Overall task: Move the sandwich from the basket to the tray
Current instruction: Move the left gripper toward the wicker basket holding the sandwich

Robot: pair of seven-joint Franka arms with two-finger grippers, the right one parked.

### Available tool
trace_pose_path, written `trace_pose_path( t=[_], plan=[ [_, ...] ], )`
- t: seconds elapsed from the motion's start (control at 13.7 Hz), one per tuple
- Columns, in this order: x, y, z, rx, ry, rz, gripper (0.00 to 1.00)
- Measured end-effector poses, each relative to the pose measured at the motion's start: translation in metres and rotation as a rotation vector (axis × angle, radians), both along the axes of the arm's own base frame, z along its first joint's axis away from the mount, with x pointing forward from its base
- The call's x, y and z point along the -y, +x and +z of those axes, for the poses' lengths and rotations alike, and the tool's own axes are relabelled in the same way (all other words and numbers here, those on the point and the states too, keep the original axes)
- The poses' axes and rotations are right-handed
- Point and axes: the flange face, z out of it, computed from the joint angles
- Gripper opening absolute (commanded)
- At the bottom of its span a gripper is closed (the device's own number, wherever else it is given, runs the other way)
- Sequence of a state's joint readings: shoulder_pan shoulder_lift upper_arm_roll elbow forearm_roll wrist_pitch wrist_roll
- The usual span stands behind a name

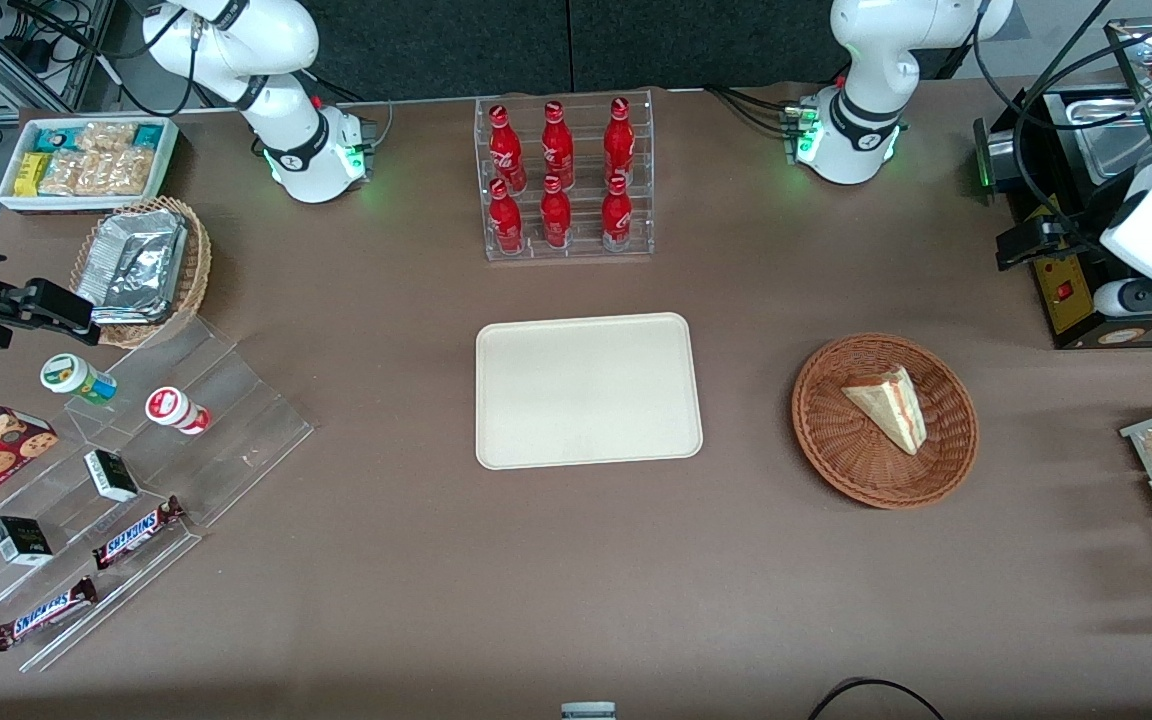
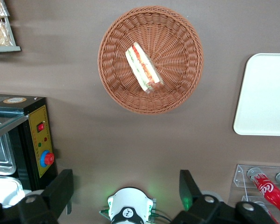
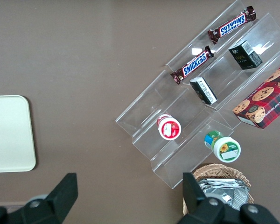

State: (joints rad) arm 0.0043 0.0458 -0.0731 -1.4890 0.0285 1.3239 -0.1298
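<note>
Wicker basket cradling sandwich, tray well apart; claw wide, high above table.

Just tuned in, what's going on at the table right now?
Nothing is held yet. The sandwich lies in the brown basket, beside the bare tray. The left arm's gripper hangs open well above the table, toward the working arm's end, farther from the front camera than the basket.

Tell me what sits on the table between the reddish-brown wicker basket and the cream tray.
Nothing: the front view shows only bare brown tabletop between the round reddish-brown wicker basket and the flat cream plastic tray. The left arm's open claw is high above the table.
</note>
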Motion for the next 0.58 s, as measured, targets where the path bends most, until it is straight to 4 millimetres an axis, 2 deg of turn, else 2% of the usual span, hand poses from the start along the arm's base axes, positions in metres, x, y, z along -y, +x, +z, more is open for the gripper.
trace_pose_path(
  t=[0.36, 0.44, 0.58],
  plan=[
    [0.0, 0.005, -0.004, 0.018, -0.008, 0.0, 1.0],
    [-0.001, 0.009, -0.012, 0.023, -0.009, 0.002, 1.0],
    [-0.006, 0.015, -0.039, 0.019, -0.008, 0.013, 1.0]
  ],
)
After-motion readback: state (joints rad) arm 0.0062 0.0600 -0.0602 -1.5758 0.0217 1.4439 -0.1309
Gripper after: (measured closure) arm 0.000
